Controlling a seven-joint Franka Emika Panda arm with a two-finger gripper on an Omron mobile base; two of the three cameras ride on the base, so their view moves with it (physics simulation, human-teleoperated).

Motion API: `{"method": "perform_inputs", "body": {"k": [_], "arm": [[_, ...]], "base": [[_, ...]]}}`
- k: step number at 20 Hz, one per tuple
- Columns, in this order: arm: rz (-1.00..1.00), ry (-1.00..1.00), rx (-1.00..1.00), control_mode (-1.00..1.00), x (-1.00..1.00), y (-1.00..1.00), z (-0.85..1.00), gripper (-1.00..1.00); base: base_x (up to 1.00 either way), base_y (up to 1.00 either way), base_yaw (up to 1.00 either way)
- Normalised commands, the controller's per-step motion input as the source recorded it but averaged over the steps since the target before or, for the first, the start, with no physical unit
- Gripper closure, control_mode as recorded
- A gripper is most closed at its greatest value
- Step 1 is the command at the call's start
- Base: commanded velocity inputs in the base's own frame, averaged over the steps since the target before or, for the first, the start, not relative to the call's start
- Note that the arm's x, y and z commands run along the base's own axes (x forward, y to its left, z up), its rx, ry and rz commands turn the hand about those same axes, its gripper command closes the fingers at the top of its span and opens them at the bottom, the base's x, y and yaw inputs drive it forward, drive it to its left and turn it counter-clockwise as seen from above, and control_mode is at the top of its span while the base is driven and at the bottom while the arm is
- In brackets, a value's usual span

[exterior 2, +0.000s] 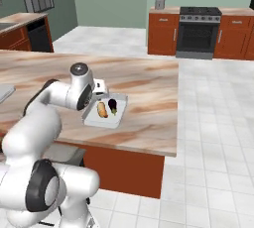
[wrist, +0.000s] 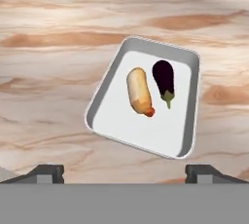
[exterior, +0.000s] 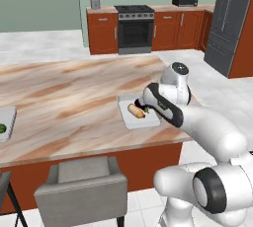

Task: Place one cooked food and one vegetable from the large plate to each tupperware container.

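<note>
A shallow pale grey-white tupperware container [wrist: 146, 135] is lying flat on the marbled wooden island counter [wrist: 48, 47], near the counter's front edge as the base views show; inside it a hot dog in a bun [wrist: 138, 91] and a dark purple eggplant [wrist: 164, 79] are resting side by side, close together, whether touching cannot be told, both well within the tray walls. The gripper [wrist: 124, 172] is hovering above the container with its jaws standing wide apart and holding nothing; the two dark fingertips [wrist: 46, 172] are showing at the bottom of the hand view, clear of the tray and its contents. In the left base view the arm's white wrist is covering the container's right side [exterior: 133, 121]; the hot dog [exterior: 136, 111] is showing beside it. In the right base view the container [exterior 2: 101, 121] is sitting just beside the hand, with the hot dog [exterior 2: 102, 109] and eggplant [exterior 2: 113, 105] plainly visible. At the far left edge of the left base view, part of a second container [exterior: 10, 122] is lying on the same counter, holding something green [exterior: 2, 128]; a grey stool [exterior: 81, 189] is standing below the counter's front edge.
</note>
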Motion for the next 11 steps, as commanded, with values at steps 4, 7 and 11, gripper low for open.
{"method": "perform_inputs", "body": {"k": [4,7,11], "arm": [[-0.01,0.0,0.01,-1.0,-0.97,0.07,1.0,-1.0],[-0.03,0.0,0.07,-1.0,-1.0,0.0,1.0,-1.0],[-0.06,-0.07,0.03,-1.0,-1.0,0.0,0.8,-1.0]], "base": [[0.0,0.0,0.0],[0.0,0.0,0.0],[0.0,0.0,0.0]]}}
